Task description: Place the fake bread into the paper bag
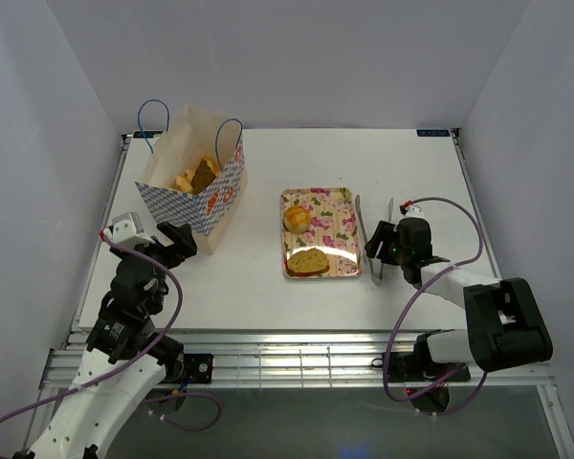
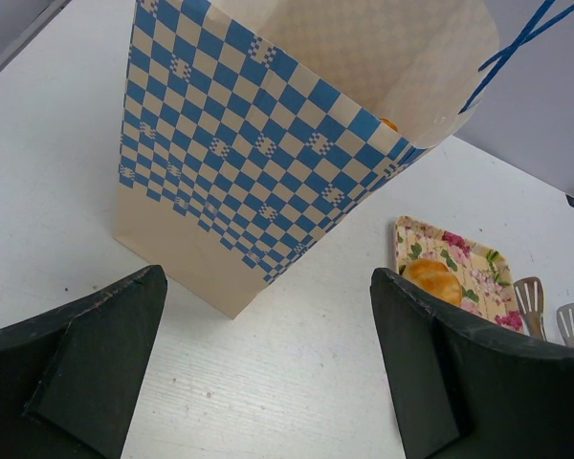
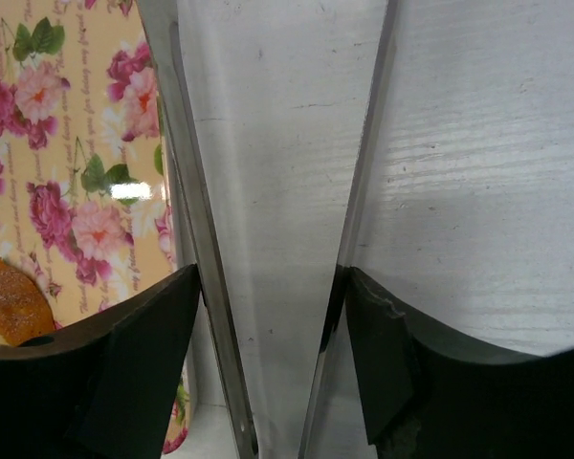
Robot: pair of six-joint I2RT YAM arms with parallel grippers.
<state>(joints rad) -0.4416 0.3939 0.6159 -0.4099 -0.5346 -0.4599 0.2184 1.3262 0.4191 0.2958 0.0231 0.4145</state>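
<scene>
The right gripper point(image 1: 379, 252) is found just right of the tray point(image 1: 339, 205), its fingers pressed against the outer sides of the tongs point(image 3: 188, 191), whose arms are spread in a V. The left gripper point(image 2: 268, 277) is held well left of the tray, fingers wide apart, grasping nothing. On the tray, a slice point(image 1: 309, 260) is laid nearest and a bun point(image 1: 298, 218) behind it. More breads point(image 1: 199, 176) are noted inside the upright bag point(image 1: 216, 205), left of the tray and farther back.

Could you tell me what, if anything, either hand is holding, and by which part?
The right hand clasps the metal tongs across both arms, near their middle; the left hand is open and empty.
</scene>
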